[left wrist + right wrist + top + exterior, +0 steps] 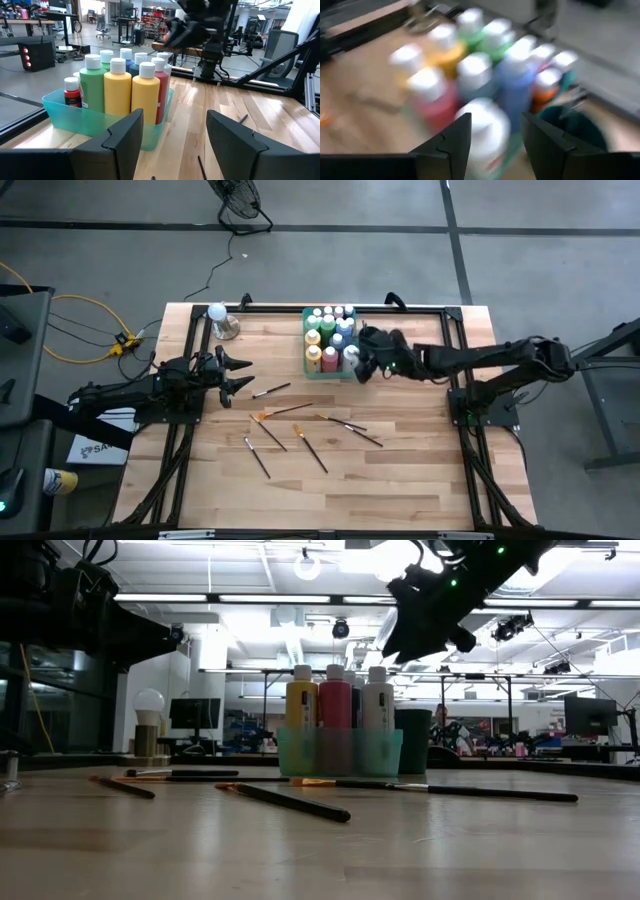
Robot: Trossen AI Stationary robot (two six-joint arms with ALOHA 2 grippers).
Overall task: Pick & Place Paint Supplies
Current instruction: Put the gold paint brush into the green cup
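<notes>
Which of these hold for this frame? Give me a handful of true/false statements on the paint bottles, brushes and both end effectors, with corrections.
1. The paint bottles stand upright in a teal bin. True.
2. All the paintbrushes are in the bin. False: they lie scattered on the wooden table, outside the bin.
3. The right end effector is above the bin's right edge, over the bottles. True.
4. The right end effector is clamped on a paintbrush. False: its fingers are apart, nothing is between them, and a white bottle sits just beyond them.
5. The left end effector is shut. False: it is open and empty, left of the brushes.
</notes>
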